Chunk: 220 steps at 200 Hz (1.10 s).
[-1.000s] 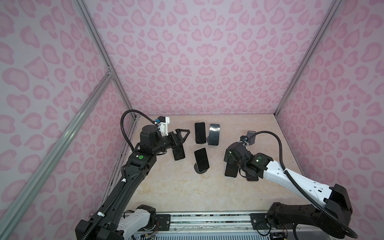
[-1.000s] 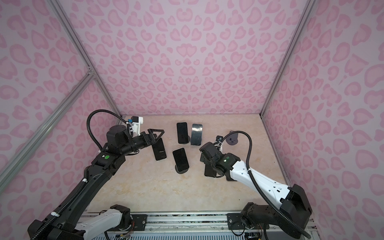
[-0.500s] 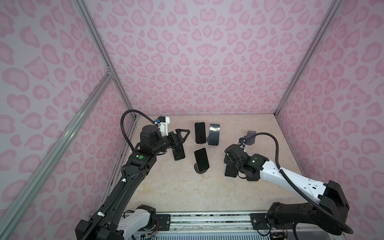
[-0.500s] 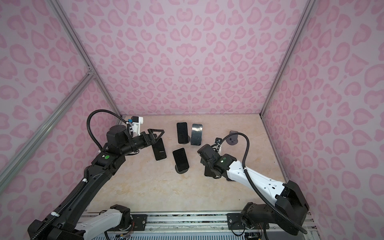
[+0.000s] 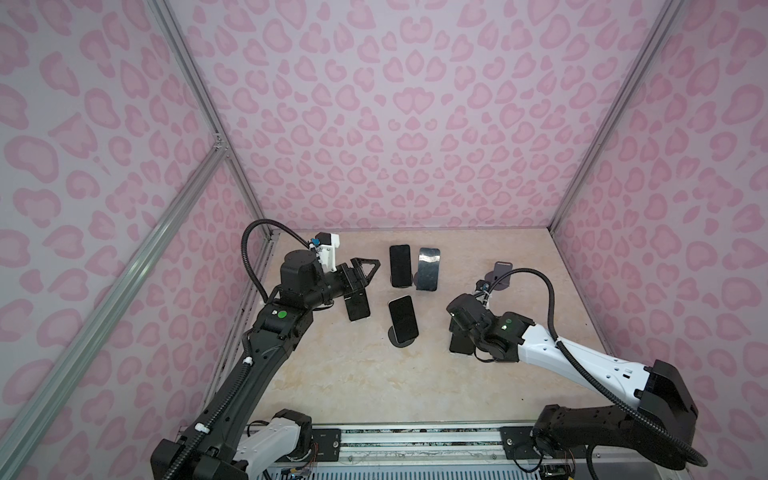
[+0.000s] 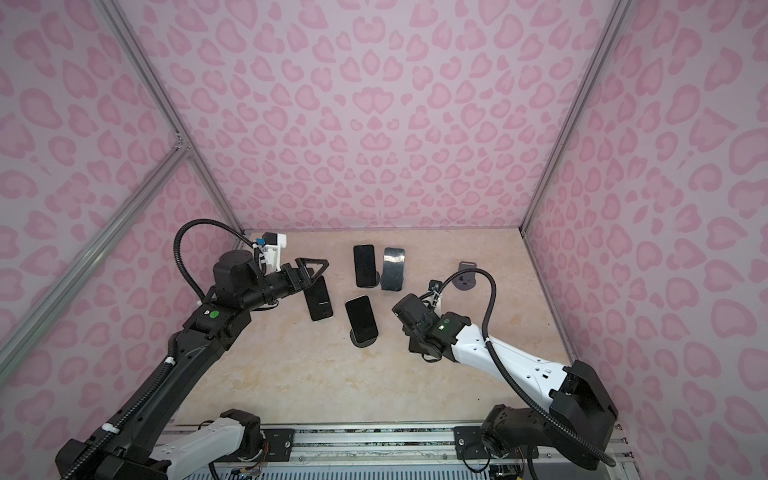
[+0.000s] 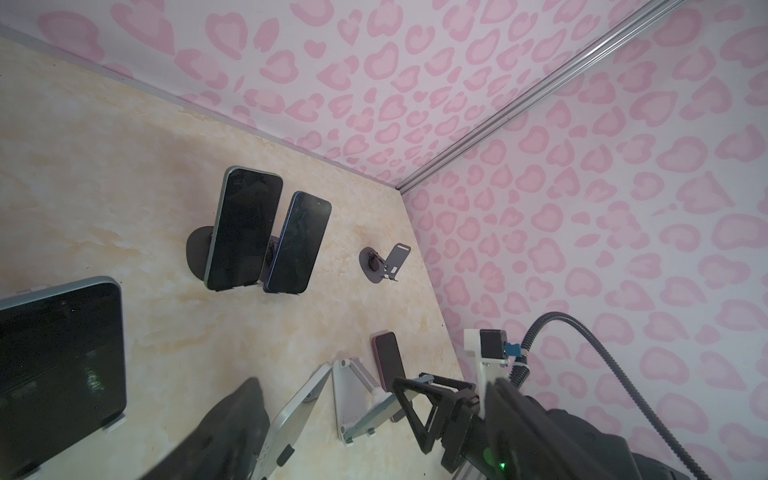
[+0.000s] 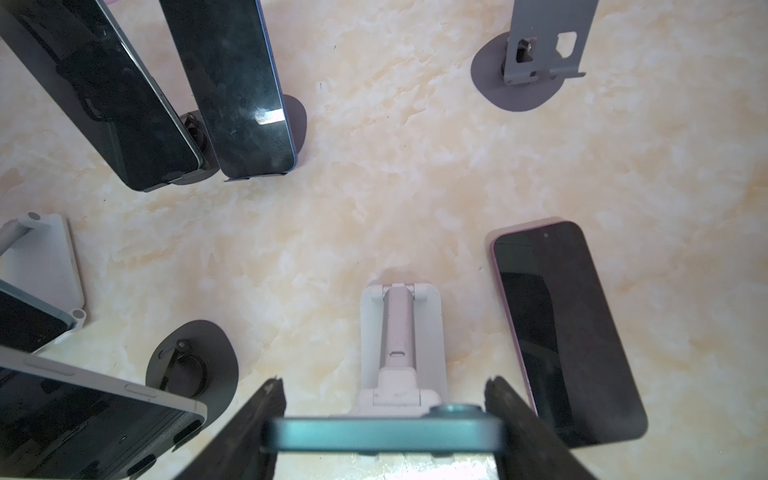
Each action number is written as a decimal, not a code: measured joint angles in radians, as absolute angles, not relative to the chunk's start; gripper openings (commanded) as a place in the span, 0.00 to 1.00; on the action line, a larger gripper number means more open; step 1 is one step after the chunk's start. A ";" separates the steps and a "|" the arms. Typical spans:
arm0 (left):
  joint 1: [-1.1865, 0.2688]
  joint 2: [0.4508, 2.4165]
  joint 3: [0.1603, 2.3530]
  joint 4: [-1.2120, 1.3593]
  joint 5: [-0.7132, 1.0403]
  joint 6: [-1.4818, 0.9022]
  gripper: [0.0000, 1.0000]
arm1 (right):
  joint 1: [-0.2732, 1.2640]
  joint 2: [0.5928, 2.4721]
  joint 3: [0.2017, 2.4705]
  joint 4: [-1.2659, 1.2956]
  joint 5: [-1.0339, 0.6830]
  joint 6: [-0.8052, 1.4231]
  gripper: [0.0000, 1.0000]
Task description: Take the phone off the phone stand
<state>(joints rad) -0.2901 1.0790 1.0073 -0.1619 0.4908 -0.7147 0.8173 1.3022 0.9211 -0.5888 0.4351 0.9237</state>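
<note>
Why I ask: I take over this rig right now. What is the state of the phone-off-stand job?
Left gripper: jaws open, empty, close by the leftmost phone, which sits on a stand.
Right gripper: jaws flank the teal phone on its white stand; whether they pinch it I cannot tell.
Done: a purple phone lies flat on the table; a grey stand is empty.
Left: lift the teal phone off its stand; centre phone and back phones sit on stands.

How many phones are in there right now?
6. Propped up: black phone and shiny phone at the back, middle phone, left phone, teal phone in the right hand. Lying flat: pink phone. Others may be hidden.
</note>
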 measured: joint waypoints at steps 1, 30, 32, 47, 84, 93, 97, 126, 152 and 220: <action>-0.290 1.079 1.007 -0.162 0.491 -0.715 0.87 | 0.817 1.302 0.921 -0.589 0.435 0.924 0.69; -0.290 1.079 1.007 -0.162 0.491 -0.715 0.87 | 0.819 1.299 0.914 -0.579 0.444 0.919 0.66; -0.290 1.079 1.007 -0.162 0.491 -0.715 0.87 | 0.820 1.299 0.914 -0.579 0.444 0.918 0.65; -0.290 1.079 1.007 -0.162 0.491 -0.715 0.87 | 0.823 1.297 0.914 -0.579 0.445 0.903 0.64; -0.290 1.079 1.007 -0.162 0.491 -0.715 0.87 | 0.828 1.267 0.926 -0.593 0.445 0.851 0.61; -0.290 1.079 1.007 -0.162 0.491 -0.715 0.87 | 0.828 1.257 0.932 -0.595 0.445 0.839 0.61; -0.290 1.079 1.007 -0.162 0.491 -0.715 0.87 | 0.828 1.253 0.934 -0.595 0.445 0.834 0.61; -0.290 1.079 1.007 -0.162 0.491 -0.714 0.87 | 0.828 1.222 0.943 -0.603 0.444 0.799 0.60; -0.290 1.081 1.007 -0.161 0.491 -0.714 0.87 | 0.828 1.193 0.961 -0.624 0.445 0.773 0.59; -0.290 1.093 1.003 -0.159 0.494 -0.714 0.87 | 0.827 1.111 0.995 -0.656 0.458 0.684 0.57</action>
<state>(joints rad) -0.2897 1.0927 1.0031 -0.1593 0.4938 -0.7143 0.8272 1.1114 0.9955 -0.6563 0.4580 0.6842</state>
